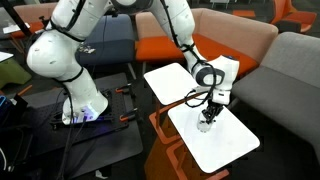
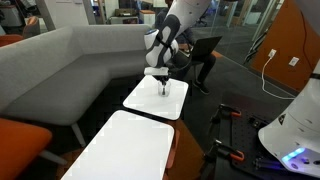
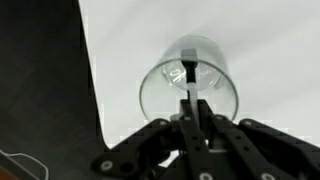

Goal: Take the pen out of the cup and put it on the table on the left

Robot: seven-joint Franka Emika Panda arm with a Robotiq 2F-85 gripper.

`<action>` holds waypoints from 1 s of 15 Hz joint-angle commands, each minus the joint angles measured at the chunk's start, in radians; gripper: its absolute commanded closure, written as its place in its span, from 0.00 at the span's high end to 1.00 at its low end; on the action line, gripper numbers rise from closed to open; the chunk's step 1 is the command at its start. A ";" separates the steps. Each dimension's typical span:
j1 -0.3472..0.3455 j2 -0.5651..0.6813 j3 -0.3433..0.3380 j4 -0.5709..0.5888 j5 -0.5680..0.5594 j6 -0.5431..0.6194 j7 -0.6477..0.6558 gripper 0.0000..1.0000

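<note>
The fingers [image 3: 190, 130] sit pinched narrow on the pen [image 3: 190, 75], which stands inside the glass tumbler [image 3: 150, 95] on the white counter [image 3: 270, 60]. A slanted lift could drag the pen against the rim and topple the tumbler, or the pen could slip free.

Clear glass cup [image 3: 216, 80] upright on white tabletop [image 3: 265, 40], thin dark pen [image 3: 190, 72] standing inside, 2nd white rounded table [image 1: 168, 80] adj.

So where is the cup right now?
In an exterior view the cup stands on the white table, directly under the claw; the wrist view shows the pen inside it.
</note>
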 commanded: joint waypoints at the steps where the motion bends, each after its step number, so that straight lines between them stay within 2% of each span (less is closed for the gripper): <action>1: 0.047 -0.060 -0.040 -0.044 -0.019 -0.006 -0.015 0.03; 6: 0.198 -0.171 -0.190 -0.123 -0.156 -0.017 0.087 0.03; 7: 0.262 -0.189 -0.255 -0.144 -0.225 -0.009 0.154 0.03; 8: 0.282 -0.223 -0.269 -0.161 -0.267 -0.015 0.176 0.03; 11: 0.212 -0.364 -0.122 -0.202 -0.235 -0.031 0.018 0.03; 15: 0.138 -0.379 0.067 -0.163 -0.141 -0.134 -0.133 0.03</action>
